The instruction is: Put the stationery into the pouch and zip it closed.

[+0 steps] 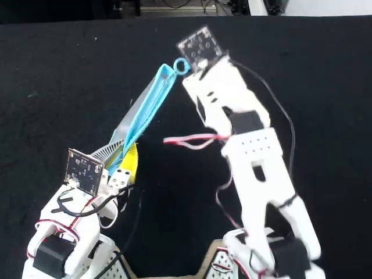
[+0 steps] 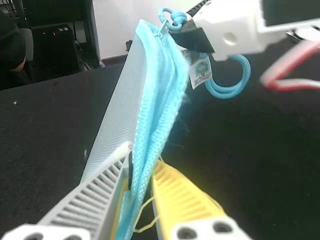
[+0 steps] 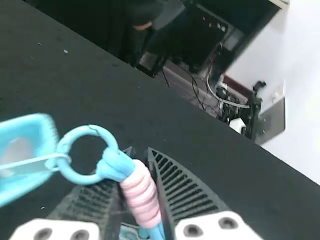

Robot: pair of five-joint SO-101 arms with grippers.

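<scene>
We're holding the pouch [image 1: 142,110] stretched btwn both arms, over the black table [image 1: 58,87]. The left gripper [image 1: 123,160] is clamping the pouch's near end. Its grey & yellow jaws are pressing narrow on the blue mesh, w/ the fabric running straight out from btwn them. The right gripper [image 1: 187,71] is pinching the zip pull [image 3: 141,192] at the far end. Its jaws are sitting nearly closed on the pink ribbed sleeve, w/ the blue ring [image 3: 85,152] lying just beyond the tips. A small label [image 2: 201,72] is hanging beside those tips. We're not able to tell if the zip's shut.
</scene>
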